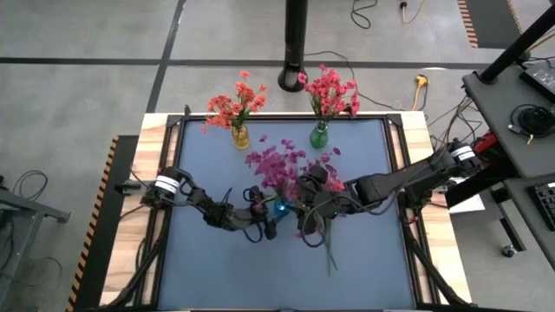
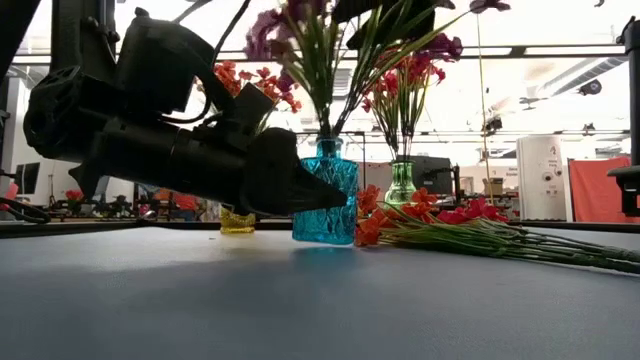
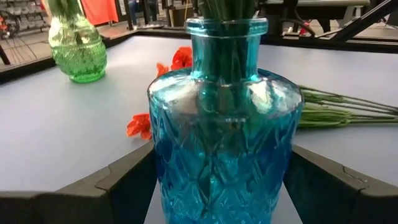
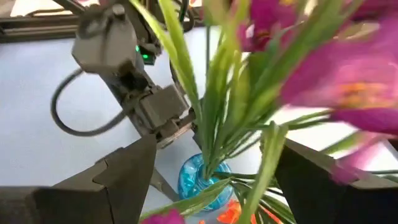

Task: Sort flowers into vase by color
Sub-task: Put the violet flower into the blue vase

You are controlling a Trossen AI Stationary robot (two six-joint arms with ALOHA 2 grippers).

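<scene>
A blue glass vase (image 1: 280, 206) stands upright at mid-table, with purple-magenta flowers (image 1: 277, 165) in it. My left gripper (image 3: 221, 168) reaches in level from the table's left and has the vase between its fingers. My right gripper (image 4: 216, 146) hovers open above the vase's mouth, with the green stems (image 4: 217, 112) passing loosely between its fingers. Loose orange and red flowers (image 2: 420, 215) lie on the table to the right of the vase. A yellow vase (image 1: 240, 136) with orange flowers and a green vase (image 1: 319, 134) with red-pink flowers stand at the far edge. My left gripper has the blue vase's wide body (image 3: 158, 168) between its two fingers (image 3: 124, 183), one along each side. The fingers come level from the table's left. The vase stays upright with its base (image 2: 325, 238) on the table.
The loose flowers' long green stems (image 1: 328, 243) stretch toward the near edge, right of the blue vase. A black post (image 1: 295, 43) rises behind the table's far edge. The table has a raised dark rim (image 1: 399, 173) all round.
</scene>
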